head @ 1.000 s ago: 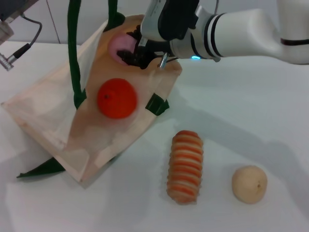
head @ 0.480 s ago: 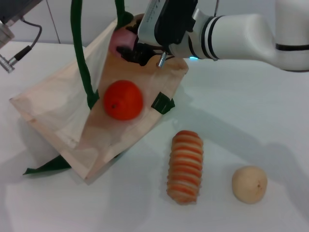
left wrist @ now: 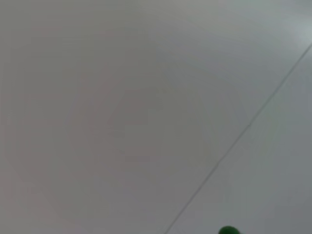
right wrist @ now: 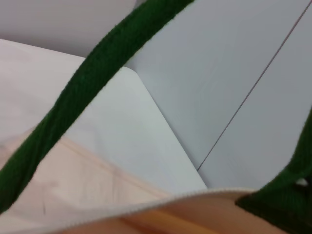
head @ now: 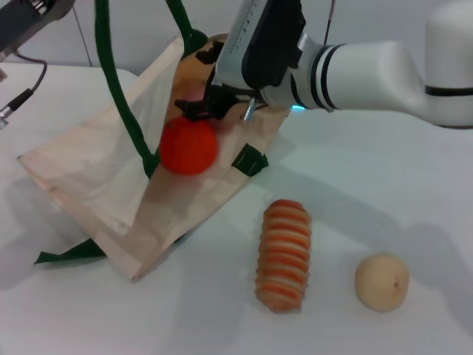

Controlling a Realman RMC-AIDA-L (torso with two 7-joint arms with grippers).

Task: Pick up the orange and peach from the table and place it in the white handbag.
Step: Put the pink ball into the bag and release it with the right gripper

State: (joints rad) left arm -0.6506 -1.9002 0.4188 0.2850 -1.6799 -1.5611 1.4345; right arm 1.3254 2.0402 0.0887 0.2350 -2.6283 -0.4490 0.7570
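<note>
The white handbag (head: 103, 170) lies tilted on the table with its mouth held open. Its dark green handles (head: 111, 81) run up out of the head view beside my left arm (head: 29, 15) at the top left. The orange (head: 188, 146) lies inside the open mouth on the lower panel. My right gripper (head: 198, 107) reaches into the mouth just above the orange, opening to release the peach (head: 189, 92), which shows only as a pink sliver. The right wrist view shows a green handle (right wrist: 92, 73) and the bag's cream cloth (right wrist: 73, 190).
An orange-and-cream striped bread roll (head: 283, 254) lies on the white table in front of the bag. A pale tan round fruit (head: 381, 282) lies to its right. A loose green strap end (head: 70, 255) sticks out under the bag's near corner.
My right gripper has stayed in the bag's mouth with the peach, close above the orange. The bag's upper panel has stayed at about the same height and the orange has shifted slightly.
</note>
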